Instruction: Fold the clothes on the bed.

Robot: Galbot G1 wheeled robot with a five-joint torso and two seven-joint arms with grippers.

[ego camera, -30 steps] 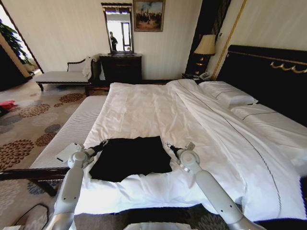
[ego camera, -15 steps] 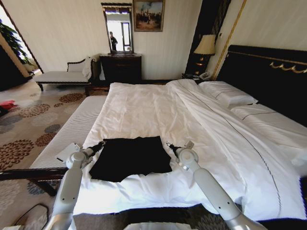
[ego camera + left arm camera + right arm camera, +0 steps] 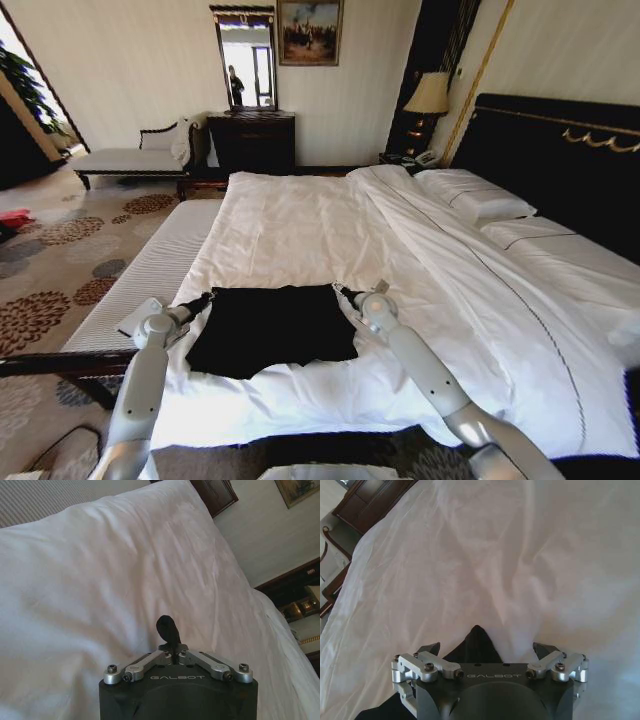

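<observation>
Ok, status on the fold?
Left gripper shut on shirt corner. Right gripper open over opposite corner. Shirt flat on bed. Nothing obstructing.

No lettering readable on the black T-shirt point(image 3: 272, 327), folded over. Bed point(image 3: 300, 225) cut off at its right side. Right hand point(image 3: 489, 650) fingertips visible above own housing, T-shirt corner between them.

A dark wooden dresser point(image 3: 252, 140) stands against the far wall beneath a mirror point(image 3: 246, 57) and a framed painting point(image 3: 309, 31). A grey-cushioned chaise point(image 3: 130, 158) sits beside it on patterned carpet point(image 3: 60, 250). A lit lamp point(image 3: 428, 95) stands near the headboard.
</observation>
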